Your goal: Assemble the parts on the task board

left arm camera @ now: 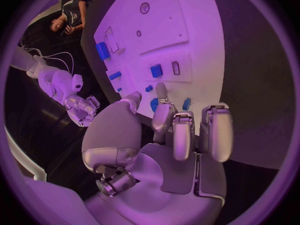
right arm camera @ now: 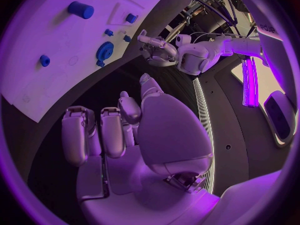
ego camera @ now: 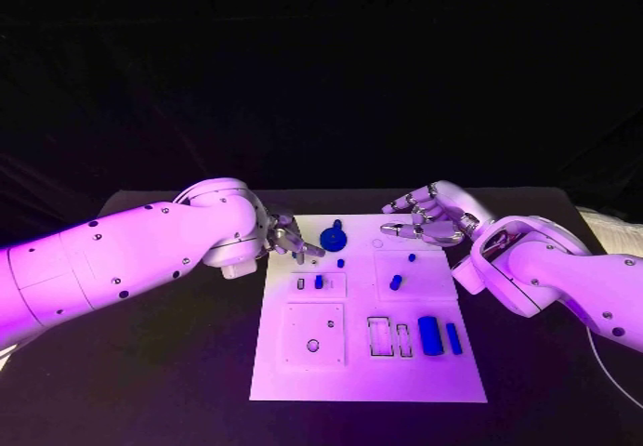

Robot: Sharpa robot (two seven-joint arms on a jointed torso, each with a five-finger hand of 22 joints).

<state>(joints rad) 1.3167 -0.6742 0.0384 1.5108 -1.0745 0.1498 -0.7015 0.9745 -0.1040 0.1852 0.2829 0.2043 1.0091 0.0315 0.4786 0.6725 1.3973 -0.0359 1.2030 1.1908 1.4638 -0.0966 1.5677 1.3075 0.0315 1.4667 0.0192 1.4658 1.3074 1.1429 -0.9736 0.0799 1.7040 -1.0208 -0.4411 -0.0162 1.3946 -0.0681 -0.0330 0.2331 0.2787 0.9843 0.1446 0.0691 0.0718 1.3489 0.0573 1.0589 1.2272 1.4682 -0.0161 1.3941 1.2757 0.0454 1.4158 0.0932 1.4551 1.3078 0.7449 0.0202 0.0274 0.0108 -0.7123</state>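
Black table (ego camera: 161, 372) is carrying the white task board (ego camera: 369, 372), lying lengthwise in the middle w/ its far end between the two hands. Left arm (ego camera: 121, 255) is reaching in toward the board's far left corner; right arm (ego camera: 563, 279) is sitting beside the board's right edge. Left hand (ego camera: 288, 238) is hovering at the far left edge of the board, fingers apart and slightly curled, grasping nothing; in left wrist view the fingers (left arm camera: 181, 132) are hanging loose above the board edge. Right hand (ego camera: 426, 218) is hovering over the far right corner, fingers relaxed and spread, nothing in them; right wrist view is showing the same empty palm (right arm camera: 156, 130). On the board, going by size: a long blue bar (ego camera: 429, 334) is lying near the right side of the near half, w/ a thinner blue bar (ego camera: 454, 338) just beside it on its right. A round blue disc part (ego camera: 334, 239) is sitting at the far end, near the left hand's fingertips but apart from them. A small blue peg (ego camera: 397, 282) is lying tilted mid-board, right of centre. A small blue block (ego camera: 319, 282) is sitting in the left mid section.
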